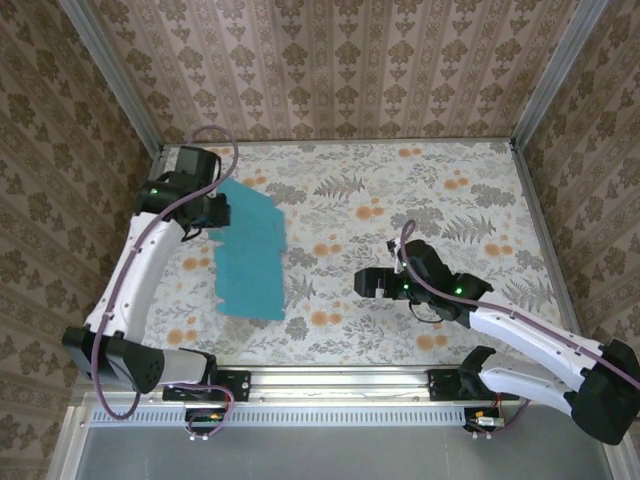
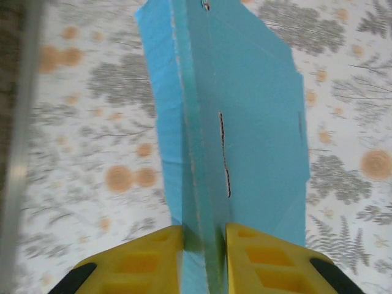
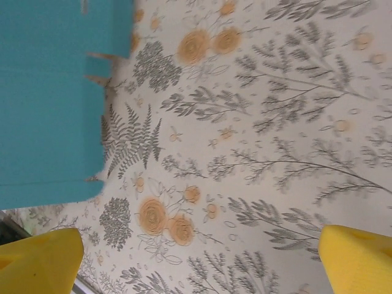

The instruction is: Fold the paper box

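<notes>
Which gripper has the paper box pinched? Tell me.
The left gripper: its fingers clamp a raised fold of the paper box. The right gripper stands wide open, touching nothing.

left wrist view: paper box (image 2: 257, 122) ran off the top edge. its fold's near end was hidden between the left gripper (image 2: 205, 251) fingers (image 2: 144, 260), which were cut by the bottom edge. left margin was blurred. right wrist view: paper box was cropped top and left, and right gripper (image 3: 199, 257) fingers were cut at the bottom corners. top view: paper box's far-left corner was hidden under the left gripper, jaw gap too small to tell.
</notes>
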